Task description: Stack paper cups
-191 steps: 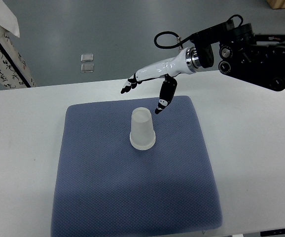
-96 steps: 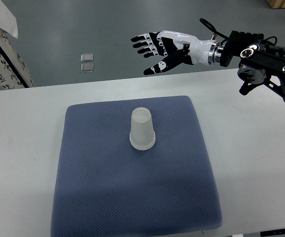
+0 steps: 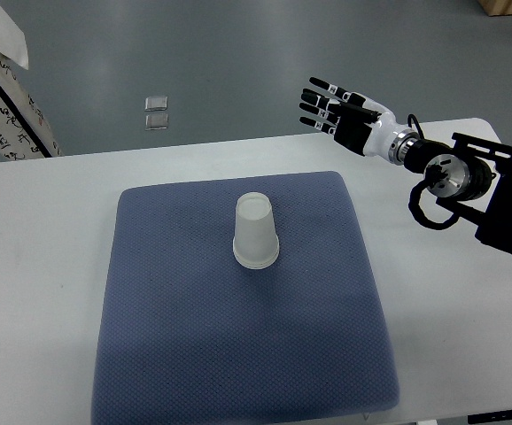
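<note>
White tabletop (image 3: 43, 266) filled most of the top view, and a blue-grey padded mat (image 3: 238, 345) lay flat on it. Beyond the far edge of the table a grey floor (image 3: 194, 53) was visible, with two small clear square objects (image 3: 157, 112) on it, and a piece of cloth with black writing (image 3: 8, 97) hung at the left edge.

The right hand (image 3: 345, 119) came in from the right side on a black arm (image 3: 477, 190). It was held above the far edge of the table, past the far right corner of the mat. Its fingers (image 3: 320, 87) were stretched out and spread wide, pointing to the left, and it held nothing.

The paper cups (image 3: 256, 232) stood upside down as one stack on the mat, with the wide rim on the fabric. The stack was well apart from the hand, to the left of it and nearer to the camera. I could not tell how many cups were in it.
</note>
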